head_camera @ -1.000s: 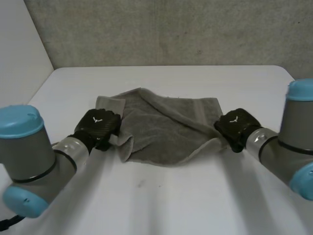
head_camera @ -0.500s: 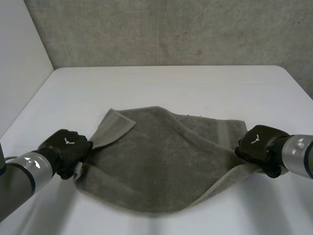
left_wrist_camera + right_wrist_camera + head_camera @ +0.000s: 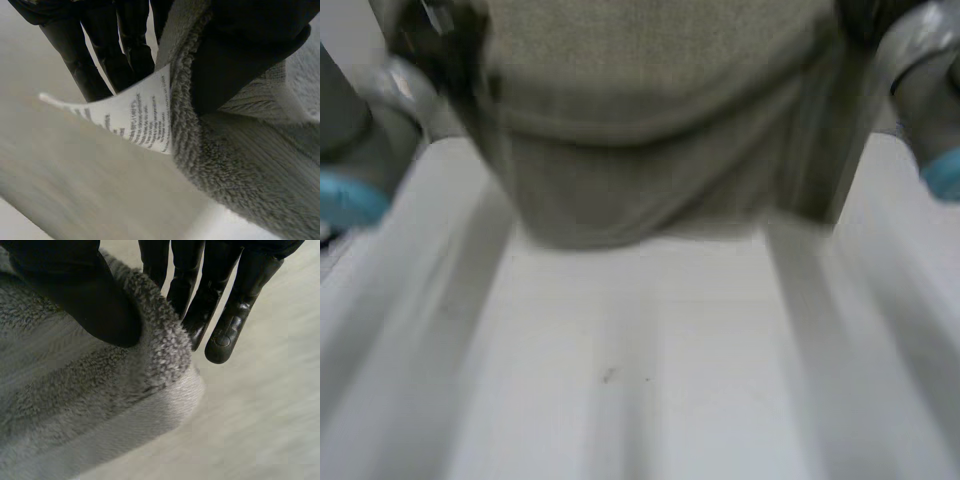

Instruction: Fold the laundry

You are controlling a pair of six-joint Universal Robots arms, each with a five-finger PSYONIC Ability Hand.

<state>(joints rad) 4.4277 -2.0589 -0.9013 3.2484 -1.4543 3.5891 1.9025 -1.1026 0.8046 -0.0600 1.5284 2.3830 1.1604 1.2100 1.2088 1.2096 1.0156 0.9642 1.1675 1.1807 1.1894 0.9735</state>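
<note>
Closest to me, on the left wrist feed, the left robot hand (image 3: 245, 55) has its thumb clamped down over a thick edge of the towel (image 3: 235, 165), pinching the pile against the fingers (image 3: 100, 55) behind it. A white care label (image 3: 135, 117) sticks out right beside that grip, so I take this to be a hemmed corner or very near one. On the right wrist feed the right robot hand (image 3: 95, 300) does the same at its end: thumb pressed into the fluffy corner, the straight fingers (image 3: 225, 315) reaching past the hem. Both hands are closed on cloth, neither is spread wide. The towel is grey terry with a flatter woven band near the hem. I judge it soft, floppy and fairly light, yet bulky enough to sag between two holds and swing when moved. It won't slip easily out of a pinch, and nothing about it is fragile. The corners are the right places to hold it, since the hems give the thumbs something firm. From the head camera the towel (image 3: 650, 150) hangs up off the table between the left arm (image 3: 380, 110) and right arm (image 3: 920, 80), its middle drooping in a curve. The white surface (image 3: 650, 380) lies below it.
</note>
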